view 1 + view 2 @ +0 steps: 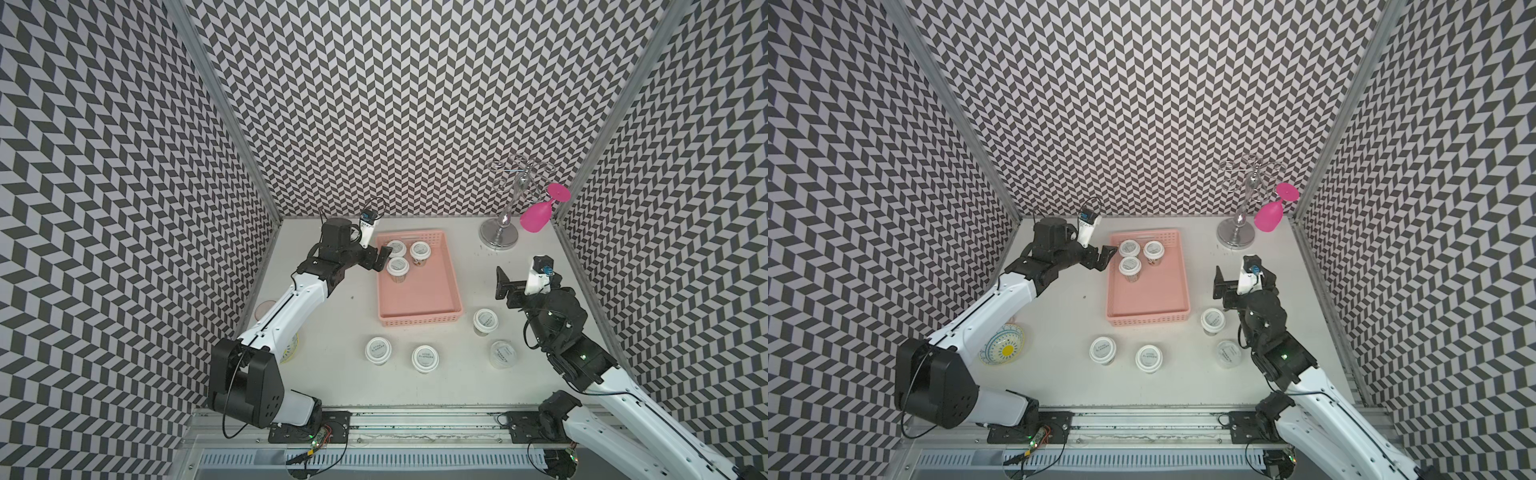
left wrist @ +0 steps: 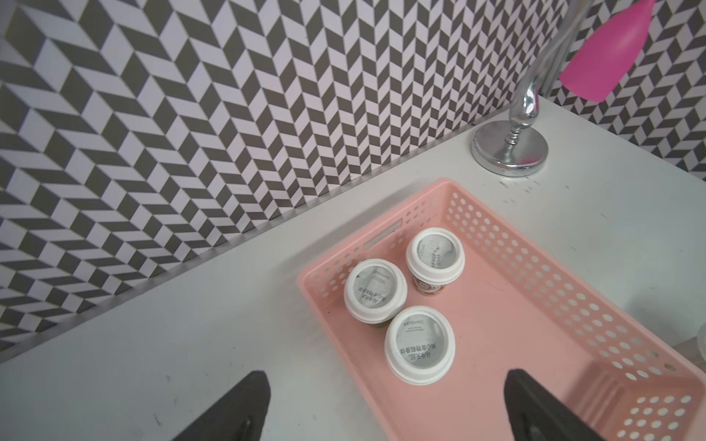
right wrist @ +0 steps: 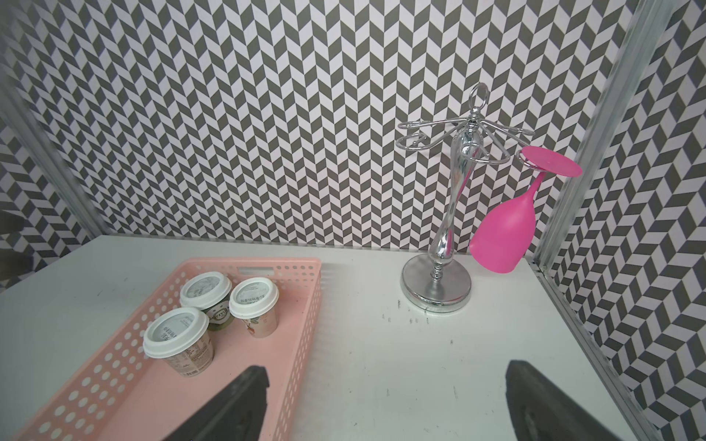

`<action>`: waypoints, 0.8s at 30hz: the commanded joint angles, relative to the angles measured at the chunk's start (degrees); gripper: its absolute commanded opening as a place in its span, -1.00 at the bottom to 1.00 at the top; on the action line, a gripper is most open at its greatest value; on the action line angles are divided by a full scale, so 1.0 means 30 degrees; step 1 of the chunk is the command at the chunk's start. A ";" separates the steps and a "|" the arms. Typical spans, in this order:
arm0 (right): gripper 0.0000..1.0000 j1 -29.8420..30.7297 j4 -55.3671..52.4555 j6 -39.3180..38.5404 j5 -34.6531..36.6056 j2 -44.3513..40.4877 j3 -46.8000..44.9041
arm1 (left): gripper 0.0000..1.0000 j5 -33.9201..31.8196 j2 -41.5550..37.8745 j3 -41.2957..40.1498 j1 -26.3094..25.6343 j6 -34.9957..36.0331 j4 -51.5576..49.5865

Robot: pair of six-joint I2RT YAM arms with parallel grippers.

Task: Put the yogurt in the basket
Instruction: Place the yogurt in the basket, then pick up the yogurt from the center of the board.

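Left of the salmon-pink basket (image 1: 419, 323), the left gripper (image 1: 382, 257) hangs at the far-left rim, jaws spread wide and holding nothing. Three yogurt tubs stand upright and close together in the far end of the basket: the corner tub (image 1: 396, 248), its neighbour (image 1: 419, 250) and the nearer tub (image 1: 397, 266) just in front of them. The rest of the basket floor is bare, as the left wrist view shows, so room looks plentiful. On the white counter (image 1: 332, 316), four lidded tubs sit outside the basket. The first tub (image 1: 378, 350) and the second tub (image 1: 425, 358) stand side by side in front of the near wall. The third tub (image 1: 485, 320) stands just off the near-right corner, and the translucent tub (image 1: 503, 353) stands nearer the front edge, close to the right arm. The right gripper (image 1: 508, 291) hovers over the counter to the right of the basket, also wide open and empty, near the third tub. By this count three of seven tubs are home and four are left to move, putting the job a little under halfway, with no tub in either grasp.
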 commanded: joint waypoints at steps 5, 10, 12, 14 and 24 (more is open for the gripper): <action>0.99 0.0430 0.0049 0.0501 -0.2270 0.0808 0.0904 | 1.00 0.1095 -0.0749 -0.1403 0.1388 -0.1520 0.2333; 0.99 0.0738 -0.1029 0.0440 -0.3739 0.1782 0.2106 | 1.00 0.1164 -0.0743 -0.1564 0.1818 -0.1569 0.2496; 0.99 0.0831 -0.1443 0.0390 -0.4800 0.2111 0.2511 | 1.00 0.1289 -0.0698 -0.1688 0.1995 -0.1730 0.2637; 0.99 0.0920 -0.1842 0.0392 -0.5692 0.2540 0.2922 | 1.00 0.1497 -0.0817 -0.1696 0.2206 -0.1838 0.2605; 0.99 0.2416 -0.4560 0.1592 -0.8857 0.5379 0.5265 | 1.00 0.2062 -0.1112 -0.1943 0.3343 -0.2043 0.2753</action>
